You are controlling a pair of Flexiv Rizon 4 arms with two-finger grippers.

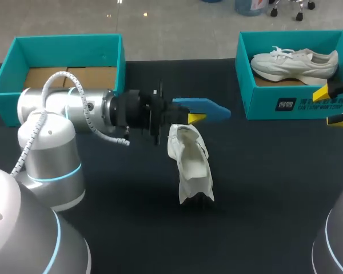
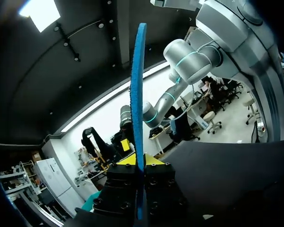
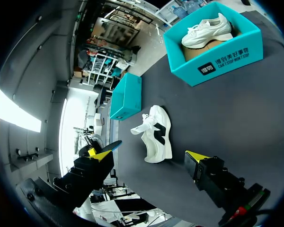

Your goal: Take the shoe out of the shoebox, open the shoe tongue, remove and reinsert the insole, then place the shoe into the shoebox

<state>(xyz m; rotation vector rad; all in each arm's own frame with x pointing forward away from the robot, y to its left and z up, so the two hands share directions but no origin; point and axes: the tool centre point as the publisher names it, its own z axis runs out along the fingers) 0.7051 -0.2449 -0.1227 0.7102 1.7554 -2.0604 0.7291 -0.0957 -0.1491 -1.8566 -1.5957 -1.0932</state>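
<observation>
Head view: the worktop [image 1: 263, 188] is a matte black surface. The left arm [image 1: 63, 108] comes in from 9 o'clock and lies level above it. Its left end effector [image 1: 193, 117] is near the centre, clamped on a blue insole [image 1: 203, 107] that sticks out toward 3 o'clock. Just at 6 o'clock of the yellow tip lies the white shoe [image 1: 191, 162], out on the worktop, its length running roughly 12 to 6. The teal left box [image 1: 63, 43] sits at 10 o'clock with cardboard [image 1: 68, 77] on its floor. The right box [image 1: 286, 103], at 2 o'clock, holds a second shoe [image 1: 294, 61]. The right end effector [image 1: 333, 105] shows at the 3 o'clock edge, beside that box, with its fingers spread around air.

Left wrist view: the left end effector [image 2: 138, 160] pinches the insole [image 2: 138, 94] between both yellow tips. The insole is seen edge-on, standing straight out ahead of the fingers. The worktop [image 2: 217, 175] shows as a dark slab beside them.

Right wrist view: the fingers of the right end effector [image 3: 148, 155] stand wide apart, holding nothing. The shoe [image 3: 156, 135] lies on the worktop [image 3: 227, 113] just ahead of them, well apart from both boxes. The left box [image 3: 125, 97] is beyond the shoe. The right box [image 3: 222, 61], with the second shoe [image 3: 206, 32] inside, stands farther off to one side.
</observation>
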